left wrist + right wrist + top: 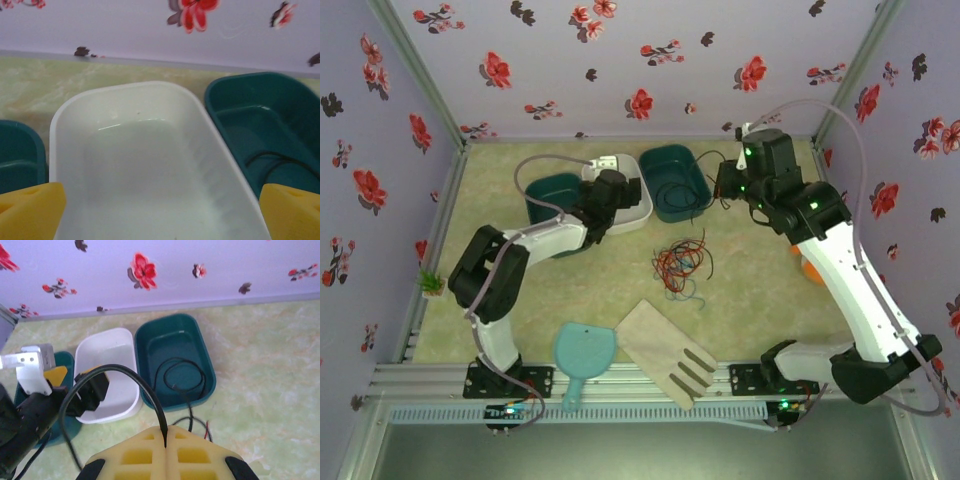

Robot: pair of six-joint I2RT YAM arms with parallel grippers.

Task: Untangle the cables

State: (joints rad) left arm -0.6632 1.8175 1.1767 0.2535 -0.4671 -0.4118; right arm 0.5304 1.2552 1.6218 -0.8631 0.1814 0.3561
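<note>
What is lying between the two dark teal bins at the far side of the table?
A white bin lies between the left teal bin and the right teal bin, close beside both. The left wrist view shows it plainly.

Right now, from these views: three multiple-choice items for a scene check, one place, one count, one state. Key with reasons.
1. Where does the loop of the black cable lie?
A. on the bare table
B. in the right teal bin
C. draped over the left arm

2. How many bins are there?
A. one
B. two
C. three

3. How is the right claw?
A. shut on the black cable
B. wide open
C. shut on nothing

Key:
1 B: the loop rests on that bin's floor.
2 C: a white bin sits between two teal ones.
3 A: the strand is pinched between the closed yellow fingers.
</note>
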